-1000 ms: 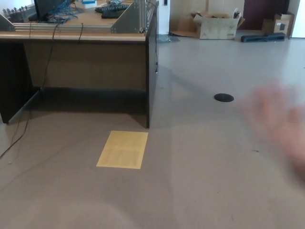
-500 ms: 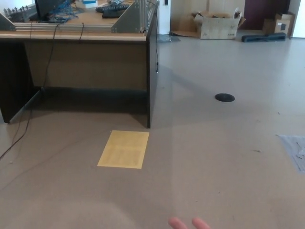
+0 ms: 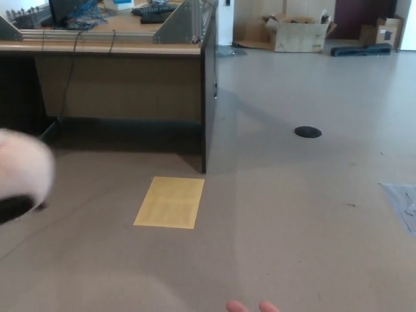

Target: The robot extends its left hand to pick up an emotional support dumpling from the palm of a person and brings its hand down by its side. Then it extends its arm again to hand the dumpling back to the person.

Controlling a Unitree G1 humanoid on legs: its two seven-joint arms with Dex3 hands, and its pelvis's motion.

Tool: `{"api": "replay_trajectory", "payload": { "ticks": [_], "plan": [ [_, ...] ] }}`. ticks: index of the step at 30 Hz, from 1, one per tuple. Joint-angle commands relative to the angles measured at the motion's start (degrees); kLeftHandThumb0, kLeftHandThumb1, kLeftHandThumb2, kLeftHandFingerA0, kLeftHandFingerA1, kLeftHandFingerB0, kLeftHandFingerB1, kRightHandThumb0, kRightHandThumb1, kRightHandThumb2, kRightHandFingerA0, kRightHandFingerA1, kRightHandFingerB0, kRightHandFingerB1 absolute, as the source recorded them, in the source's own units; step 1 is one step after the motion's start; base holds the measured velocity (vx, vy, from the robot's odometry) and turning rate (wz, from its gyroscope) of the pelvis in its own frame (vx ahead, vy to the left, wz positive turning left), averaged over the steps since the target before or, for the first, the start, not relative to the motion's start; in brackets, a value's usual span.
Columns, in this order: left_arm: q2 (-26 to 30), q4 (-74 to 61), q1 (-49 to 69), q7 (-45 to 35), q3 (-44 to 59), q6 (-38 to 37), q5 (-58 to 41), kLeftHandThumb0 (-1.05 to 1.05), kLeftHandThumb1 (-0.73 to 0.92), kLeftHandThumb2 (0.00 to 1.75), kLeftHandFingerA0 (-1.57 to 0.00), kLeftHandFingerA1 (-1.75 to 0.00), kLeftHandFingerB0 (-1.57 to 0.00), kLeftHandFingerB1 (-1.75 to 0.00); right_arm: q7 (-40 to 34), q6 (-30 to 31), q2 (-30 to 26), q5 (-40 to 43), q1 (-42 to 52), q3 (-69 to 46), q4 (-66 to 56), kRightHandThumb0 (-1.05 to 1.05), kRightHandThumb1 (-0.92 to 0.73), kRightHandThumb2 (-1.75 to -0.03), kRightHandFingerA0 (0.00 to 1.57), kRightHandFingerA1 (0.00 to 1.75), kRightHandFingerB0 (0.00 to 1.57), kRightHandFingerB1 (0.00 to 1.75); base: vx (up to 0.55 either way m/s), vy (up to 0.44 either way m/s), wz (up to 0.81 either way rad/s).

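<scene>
A white, rounded, blurred emotional support dumpling [image 3: 23,162] has come into the head view at the left edge. Just under it shows a black part of my left hand [image 3: 15,207], which carries the dumpling; the rest of the hand is cut off by the picture edge. Two fingertips of a person [image 3: 252,306] peek up from the bottom edge, well to the right of the dumpling and apart from it. My right hand does not show.
A wooden desk [image 3: 130,49] with dark side panels and hanging cables stands at the back left. A yellow sheet [image 3: 169,202] lies on the grey floor, and a black round floor cover [image 3: 307,132] sits further right. Cardboard boxes [image 3: 296,32] stand far back.
The dumpling and my left hand have entered from the left edge. The person's blurred hand, seen at the right a second ago, now shows only as fingertips at the bottom.
</scene>
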Motion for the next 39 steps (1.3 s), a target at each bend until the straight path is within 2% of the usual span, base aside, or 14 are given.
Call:
{"api": "replay_trajectory", "payload": {
  "ticks": [1,4,7,11,13,16,17,20,21,25,27,30,34,39],
  "plan": [
    [1.6,-12.92,-9.65,-4.05,-14.78,-1.59,6.14,-0.18,0.67,0.6,-1.04,-0.85,-0.94,-0.6,-0.46,0.38,-1.05,-0.04,0.98,0.47,-0.95,-0.53,-0.74,-0.62,0.98,0.64,0.68,0.48,0.0,0.0,0.0],
    [2.37,-13.33,-9.65,-3.14,-15.63,-1.29,5.64,-0.18,0.67,0.6,-1.04,-0.85,-0.94,-0.6,-0.47,0.48,-1.06,0.0,1.05,0.54,-1.11,-0.53,-0.74,-0.62,0.98,0.64,0.68,0.48,0.0,0.0,0.0],
    [-0.94,-20.14,-18.0,-3.13,-28.78,0.53,11.91,-0.2,0.65,0.59,-1.07,-0.88,-0.96,-0.58,-0.22,-0.15,-1.13,-0.05,1.91,0.79,-1.28,-0.52,-0.73,-0.62,0.98,0.63,0.68,0.48,0.0,0.0,0.0],
    [-1.42,-20.92,-19.38,-2.37,-31.0,1.69,11.59,-0.18,0.64,0.59,-1.08,-0.84,-0.97,-0.59,-0.24,0.33,-1.23,-0.07,1.89,0.94,-1.82,-0.52,-0.73,-0.62,0.98,0.64,0.68,0.48,0.0,0.0,0.0],
    [-3.96,-24.3,-23.1,-3.02,-38.55,3.73,14.53,-0.16,0.65,0.59,-1.07,-0.9,-0.99,-0.6,-0.61,1.69,-1.14,-0.33,1.29,1.19,-2.55,-0.53,-0.74,-0.62,0.98,0.64,0.66,0.47,0.0,0.0,0.0],
    [-3.77,-24.51,-23.36,-2.59,-38.99,4.16,14.59,-0.16,0.65,0.59,-1.07,-0.9,-0.99,-0.6,-0.62,1.87,-1.15,-0.27,1.31,1.29,-2.73,-0.53,-0.74,-0.62,0.98,0.64,0.66,0.47,0.0,0.0,0.0],
    [-4.4,-27.31,-24.58,-3.8,-42.41,7.76,14.32,-0.18,0.68,0.6,-0.96,-1.03,-0.94,-0.58,-0.23,1.32,-1.19,0.15,0.87,1.11,-2.33,-0.51,-0.73,-0.62,0.97,0.63,0.66,0.47,0.0,0.0,0.0],
    [-4.84,-29.87,-24.16,-4.38,-45.68,9.8,14.52,-0.17,0.65,0.61,-0.95,-1.08,-0.94,-0.61,1.19,1.29,-1.19,0.66,-0.02,1.11,-1.55,-0.54,-0.75,-0.63,0.91,0.65,0.67,0.49,0.0,0.0,0.0],
    [-4.66,-30.5,-23.91,-4.44,-46.33,10.59,14.67,-0.19,0.68,0.6,-0.96,-0.96,-0.94,-0.61,0.91,1.41,-1.33,0.24,-0.1,1.38,-1.67,-0.46,-0.73,-0.62,0.91,0.81,0.78,0.56,0.0,0.0,0.0],
    [-4.43,-31.71,-23.56,-4.53,-47.32,12.26,15.0,-0.19,0.68,0.6,-0.96,-0.96,-0.94,-0.61,0.44,1.61,-1.56,-0.34,-0.23,1.89,-1.86,-0.46,-0.73,-0.62,0.91,0.81,0.78,0.56,0.0,0.0,0.0],
    [-2.79,-34.27,-19.95,-5.66,-49.77,13.65,15.37,-0.18,0.7,0.61,-1.01,-0.79,-0.92,-0.57,1.56,0.89,-1.66,-0.44,-1.44,2.39,-1.04,-0.44,-0.74,-0.62,0.8,0.63,0.61,0.49,0.0,0.0,0.0],
    [-1.69,-35.41,-19.15,-6.63,-50.68,15.34,15.43,-0.17,0.71,0.61,-0.98,-0.82,-0.91,-0.6,2.97,0.59,-1.75,0.56,-1.15,2.23,-2.33,-0.51,-0.74,-0.62,0.88,0.71,0.73,0.53,0.0,0.0,0.0],
    [-1.64,-35.9,-18.36,-6.87,-50.9,15.52,16.18,-0.18,0.7,0.61,-0.97,-0.77,-0.9,-0.59,3.71,0.46,-1.87,0.81,-1.01,2.1,-2.56,-0.49,-0.72,-0.61,0.77,0.57,0.67,0.5,0.0,0.0,0.0],
    [-1.66,-36.17,-16.58,-6.33,-50.96,14.03,17.95,-0.18,0.69,0.61,-0.96,-0.78,-0.88,-0.55,3.56,1.22,-1.96,0.33,-2.02,2.19,-1.16,-0.47,-0.72,-0.61,0.76,0.57,0.64,0.5,0.0,0.0,0.0]
  ]
}}
